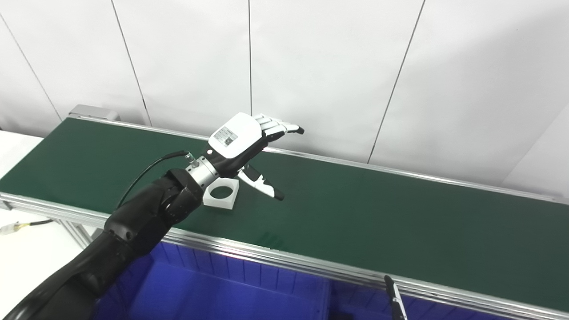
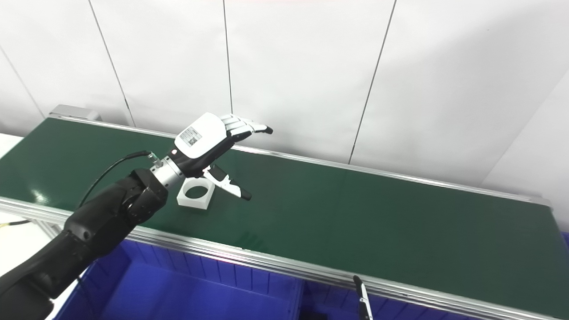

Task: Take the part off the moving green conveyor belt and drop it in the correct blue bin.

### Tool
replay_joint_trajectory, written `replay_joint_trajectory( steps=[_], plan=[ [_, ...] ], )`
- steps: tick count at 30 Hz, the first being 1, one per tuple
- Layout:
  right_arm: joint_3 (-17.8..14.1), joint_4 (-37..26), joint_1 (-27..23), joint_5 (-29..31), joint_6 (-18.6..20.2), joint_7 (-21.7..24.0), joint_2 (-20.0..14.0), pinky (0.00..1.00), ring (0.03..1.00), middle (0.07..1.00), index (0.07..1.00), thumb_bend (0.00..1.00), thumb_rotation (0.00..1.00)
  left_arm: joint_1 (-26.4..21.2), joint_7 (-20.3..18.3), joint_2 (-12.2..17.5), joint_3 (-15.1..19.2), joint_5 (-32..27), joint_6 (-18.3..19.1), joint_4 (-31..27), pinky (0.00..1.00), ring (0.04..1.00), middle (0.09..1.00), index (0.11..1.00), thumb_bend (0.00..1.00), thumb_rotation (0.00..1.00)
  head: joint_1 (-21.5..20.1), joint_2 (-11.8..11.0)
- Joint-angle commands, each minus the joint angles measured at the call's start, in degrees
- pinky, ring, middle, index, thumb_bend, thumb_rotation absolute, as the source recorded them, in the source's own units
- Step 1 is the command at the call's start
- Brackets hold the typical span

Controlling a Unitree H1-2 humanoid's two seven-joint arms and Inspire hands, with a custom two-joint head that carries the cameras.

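Lower the empty, wide-spread left hand [image 1: 242, 144] over the white square plastic block with round hole [image 1: 221, 194] on the green belt [image 1: 355, 209], then close squarely.

White panelled wall [image 1: 311, 66] behind; white surface [image 1: 18, 249], perhaps a table, at left.
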Motion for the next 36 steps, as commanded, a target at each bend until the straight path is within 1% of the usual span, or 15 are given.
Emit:
replay_joint_trajectory(
  steps=[1, 5, 8, 10, 13, 15, 18, 19, 21, 24, 27, 30, 32, 35, 36],
  plan=[
    [0.4, -1.1, -0.6, -0.5, -2.9, -0.8, 0.4, 1.0, 1.0, 0.997, 0.987, 0.98, 1.0, -3.4, -0.6, 1.5, 0.8, 0.1, 0.1, 0.3, 0.78, 0.801, 0.822, 0.844, 0.93, 0.5, 0.0, -0.1],
    [0.3, -0.6, -0.5, -0.3, -2.9, -0.9, 0.6, 1.0, 1.0, 1.0, 0.989, 0.98, 1.0, -4.3, -2.5, 1.3, 0.6, 1.4, 0.8, 2.4, 0.78, 0.805, 0.828, 0.847, 0.95, 0.5, 0.0, -0.1],
    [0.3, -0.6, -0.4, 0.0, -2.9, -0.6, 0.7, 1.0, 1.0, 0.999, 0.986, 0.98, 1.0, -5.2, -5.0, 1.2, 0.3, 1.8, 1.8, 3.3, 0.79, 0.816, 0.835, 0.849, 0.96, 0.47, 0.3, -0.2],
    [0.3, -0.6, -0.4, -0.2, -2.9, -0.9, 0.8, 1.0, 1.0, 0.995, 0.984, 0.97, 1.0, -5.8, -6.0, 1.3, -0.2, 2.4, 2.0, 4.0, 0.79, 0.808, 0.829, 0.841, 0.96, 0.44, 0.3, 0.0],
    [0.5, -0.6, -0.5, -0.8, -2.9, -1.5, 0.9, 1.0, 1.0, 0.992, 0.981, 0.96, 1.0, -6.8, -7.6, 1.5, -1.0, 3.2, 2.4, 5.7, 0.78, 0.807, 0.826, 0.836, 0.98, 0.43, 0.2, 0.0],
    [0.7, -0.6, -0.5, -1.2, -2.9, -1.7, 0.9, 1.0, 1.0, 0.992, 0.984, 0.98, 1.0, -7.2, -8.7, 1.6, -1.4, 3.4, 2.9, 6.5, 0.77, 0.809, 0.828, 0.835, 0.99, 0.41, 0.2, 0.0],
    [0.7, -0.7, -0.4, -1.1, -2.9, -1.6, 1.0, 1.0, 1.0, 0.994, 0.985, 0.98, 1.0, -7.9, -11.0, 1.8, -1.8, 3.9, 4.7, 8.6, 0.78, 0.816, 0.834, 0.843, 1.0, 0.39, 0.1, -0.1],
    [0.7, -0.7, -0.4, -1.1, -2.9, -1.6, 1.0, 1.0, 1.0, 0.994, 0.985, 0.98, 1.0, -8.1, -11.3, 1.9, -1.8, 4.0, 5.0, 9.2, 0.78, 0.814, 0.83, 0.84, 1.0, 0.38, 0.1, -0.1],
    [0.9, -0.7, -0.5, -1.2, -2.9, -1.7, 1.0, 1.0, 1.0, 0.994, 0.985, 0.98, 1.0, -8.4, -11.2, 2.0, -1.8, 4.2, 5.7, 10.6, 0.78, 0.814, 0.828, 0.84, 1.0, 0.38, 0.0, -0.1],
    [1.3, -0.6, -0.7, -1.5, -2.9, -2.2, 0.9, 1.0, 1.0, 0.993, 0.986, 0.98, 1.0, -8.7, -12.3, 1.9, -1.8, 4.1, 7.5, 11.9, 0.79, 0.825, 0.836, 0.848, 1.0, 0.38, -0.1, -0.1],
    [1.4, -0.4, -0.8, -1.5, -2.9, -2.3, 0.9, 1.0, 1.0, 0.991, 0.987, 0.98, 1.0, -9.1, -14.1, 1.9, -2.8, 4.9, 8.9, 12.8, 0.79, 0.831, 0.847, 0.854, 1.0, 0.39, -0.1, -0.1],
    [1.5, -0.5, -0.8, -1.8, -2.9, -2.7, 1.1, 1.0, 1.0, 0.99, 0.986, 0.98, 1.0, -9.4, -16.8, 1.5, -4.0, 5.3, 10.9, 13.6, 0.79, 0.831, 0.853, 0.856, 1.0, 0.4, -0.3, 0.1],
    [1.7, -0.5, -0.9, -2.2, -2.9, -3.1, 1.1, 1.0, 1.0, 0.987, 0.986, 0.98, 1.0, -9.4, -18.2, 1.0, -4.5, 5.3, 12.4, 13.9, 0.8, 0.844, 0.863, 0.856, 1.0, 0.39, -0.3, 0.0],
    [2.0, -0.6, -0.9, -2.4, -2.9, -3.4, 1.1, 1.0, 1.0, 0.988, 0.991, 0.98, 1.0, -9.2, -18.1, 0.4, -5.1, 5.5, 13.3, 14.4, 0.76, 0.829, 0.854, 0.845, 1.0, 0.34, -0.6, 0.0],
    [2.0, -0.8, -0.9, -2.2, -2.9, -3.3, 1.1, 1.0, 1.0, 0.989, 0.992, 0.98, 1.0, -9.1, -18.8, 0.0, -5.0, 4.9, 14.1, 14.4, 0.75, 0.829, 0.855, 0.847, 1.0, 0.32, -0.6, 0.0]
  ],
)
